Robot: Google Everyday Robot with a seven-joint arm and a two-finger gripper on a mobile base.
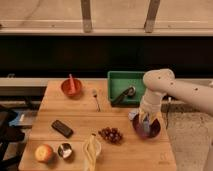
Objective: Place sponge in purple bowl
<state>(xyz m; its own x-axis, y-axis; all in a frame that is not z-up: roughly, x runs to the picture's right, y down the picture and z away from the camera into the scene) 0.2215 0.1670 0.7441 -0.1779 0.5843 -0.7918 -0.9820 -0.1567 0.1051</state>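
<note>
The purple bowl (151,131) sits near the right edge of the wooden table (75,117), just in front of the green tray. My gripper (144,121) hangs from the white arm, pointing down into the bowl over its left half. A small pale blue-grey patch, which looks like the sponge (133,115), shows inside the bowl right below the gripper. I cannot tell whether the gripper holds it or it rests in the bowl.
A green tray (118,80) with a dark-handled tool (123,96) stands behind the bowl. An orange-red bowl (71,87), a fork (96,100), a black slab (62,128), grapes (111,134), a banana (91,149), a metal cup (64,149) and an apple (44,152) lie to the left.
</note>
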